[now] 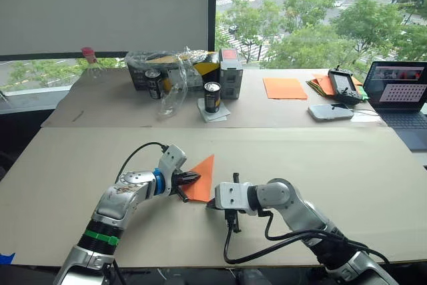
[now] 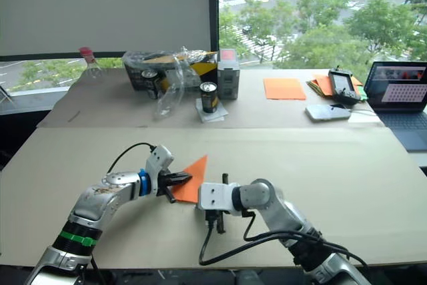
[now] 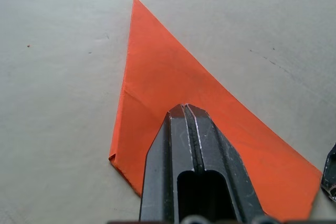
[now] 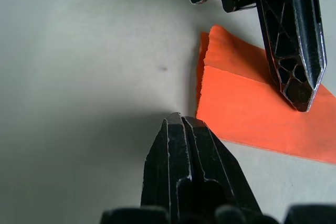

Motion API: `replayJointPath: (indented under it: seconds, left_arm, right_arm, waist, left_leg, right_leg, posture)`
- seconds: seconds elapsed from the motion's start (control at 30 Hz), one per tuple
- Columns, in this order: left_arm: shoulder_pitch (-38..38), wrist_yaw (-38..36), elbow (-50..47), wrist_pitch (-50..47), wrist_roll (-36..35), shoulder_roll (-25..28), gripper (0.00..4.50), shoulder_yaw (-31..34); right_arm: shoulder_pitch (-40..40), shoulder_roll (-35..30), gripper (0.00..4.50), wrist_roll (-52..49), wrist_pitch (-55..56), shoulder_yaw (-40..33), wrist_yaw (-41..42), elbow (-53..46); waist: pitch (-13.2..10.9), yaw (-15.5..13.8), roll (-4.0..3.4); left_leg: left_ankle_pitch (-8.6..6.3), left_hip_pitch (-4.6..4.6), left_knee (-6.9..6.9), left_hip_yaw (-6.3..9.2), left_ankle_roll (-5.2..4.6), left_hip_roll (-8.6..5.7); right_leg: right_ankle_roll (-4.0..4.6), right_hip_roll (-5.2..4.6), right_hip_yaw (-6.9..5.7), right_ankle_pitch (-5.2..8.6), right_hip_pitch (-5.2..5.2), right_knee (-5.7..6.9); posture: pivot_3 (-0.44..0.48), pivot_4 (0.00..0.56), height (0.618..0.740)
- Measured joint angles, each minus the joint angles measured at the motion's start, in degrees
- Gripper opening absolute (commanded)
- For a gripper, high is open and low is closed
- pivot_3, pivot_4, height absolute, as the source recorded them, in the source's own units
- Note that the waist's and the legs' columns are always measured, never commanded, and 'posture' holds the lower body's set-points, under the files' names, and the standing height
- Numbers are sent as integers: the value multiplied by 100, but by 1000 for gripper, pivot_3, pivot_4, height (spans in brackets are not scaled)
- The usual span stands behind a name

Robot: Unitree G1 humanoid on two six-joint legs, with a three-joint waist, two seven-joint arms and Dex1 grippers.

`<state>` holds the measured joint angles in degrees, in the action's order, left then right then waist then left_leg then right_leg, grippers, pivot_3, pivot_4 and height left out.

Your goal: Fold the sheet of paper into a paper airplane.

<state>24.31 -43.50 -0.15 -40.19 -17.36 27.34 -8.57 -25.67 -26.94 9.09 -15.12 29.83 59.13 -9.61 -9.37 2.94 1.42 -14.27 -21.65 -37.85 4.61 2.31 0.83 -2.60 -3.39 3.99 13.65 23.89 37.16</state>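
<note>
- Sheet of paper [image 1: 201,179]: lying flat on the near table [image 1: 320,158], between the two grippers; already folded to a narrow orange triangle, apex pointing away from the robot.
- Layering [image 3: 122,109]: a doubled flap visible along one long edge in the left wrist view; a second layer edge visible near the wide end in the right wrist view.
- Left gripper [image 1: 193,178]: fingers pressed together, tips resting on the paper's wide half, pinching nothing; apparently used as a hold-down.
- Right gripper [image 4: 179,120]: fingers pressed together, tips just beside the wide end of the paper, on bare table; no paper between them.
- Progress, judged: early folds done, pointed outline formed; no raised wings and no finished wedge yet, so roughly midway.
- Remaining, judged: further lengthwise folds to narrow the body, then wing folds and firm creasing.
- Background, far table: smooth orange sheet [image 1: 284,88], stack of orange and green papers [image 1: 320,85], can [image 1: 212,97], laptop [image 1: 400,95]; all well apart from the work area.
</note>
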Motion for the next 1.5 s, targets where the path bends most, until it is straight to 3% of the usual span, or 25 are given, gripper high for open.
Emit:
replayJointPath:
  seconds: [0.27,0.67,1.13,1.5]
  left_arm:
    - [46,27,159,11,-69,-94,29,121]
    - [403,-137,820,127,-75,-81,29,345]
    - [1782,-387,2480,905,211,-592,29,168]
    - [2318,-560,3878,1728,682,-1229,29,-40]
  right_arm:
    - [-679,138,0,-707,-778,-845,-108,-330]
    - [-610,1099,0,-38,101,-236,-1351,1574]
    - [-427,1369,0,-19,-312,-261,-1648,1485]
    - [-356,1372,0,-17,-642,-293,-1815,1290]
  waist:
    - [-1,-41,1]
    - [-1,-36,1]
    - [-1,-30,0]
    - [0,-34,0]
  left_leg:
    - [0,-5,0,4,0,2]
    - [1,-22,-1,1,1,0]
    - [1,-12,-2,1,0,0]
    - [1,-13,-2,1,0,-2]
  right_leg:
    - [2,3,-4,-1,8,3]
    - [5,0,-2,-3,23,4]
    - [5,2,-2,-3,14,7]
    - [5,2,-2,-3,13,6]
  posture:
    - [0,150,730]
    - [0,150,730]
    - [0,150,730]
    - [0,150,730]
